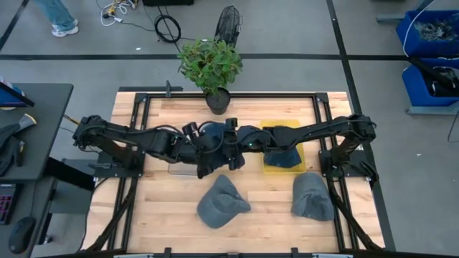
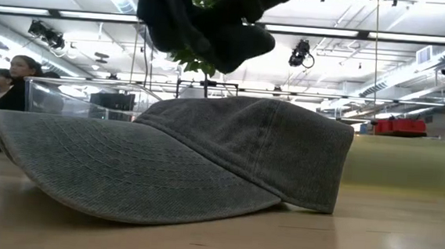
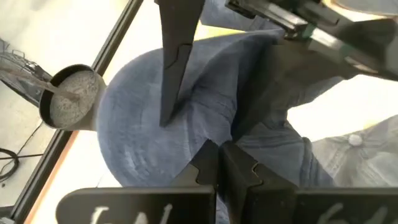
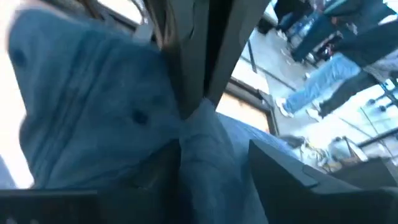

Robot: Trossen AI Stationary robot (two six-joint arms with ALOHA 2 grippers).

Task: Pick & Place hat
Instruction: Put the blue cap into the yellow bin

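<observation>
A blue denim hat (image 1: 213, 131) is held over the middle of the table between both arms. It shows as a dark bunch at the top of the low view (image 2: 206, 21). My left gripper (image 1: 204, 152) comes from the table's left and is shut on the hat (image 3: 143, 137). My right gripper (image 1: 231, 143) comes from the right and is about half open, still closing on the hat (image 4: 81, 106). Two grey hats (image 1: 222, 202) (image 1: 312, 195) lie on the table's near part. Another dark blue hat (image 1: 285, 154) lies in a yellow tray (image 1: 267, 166). My left gripper pinches a fold of the hat's cloth (image 3: 214, 134) between its two shut fingers. The hat is lifted clear of the table and bulges out beyond the fingers. My right gripper has a thick bunch of the hat's cloth (image 4: 205, 140) between its two fingers. One finger (image 3: 171, 81) lies on the outside of the crown. The hat is clear of the table.
A potted plant (image 1: 210, 64) stands at the table's far edge, behind the grippers. A clear tray (image 1: 179, 169) lies under the left arm. In the low view a grey hat (image 2: 205, 155) fills the foreground. People stand in the room at the left (image 2: 17, 79).
</observation>
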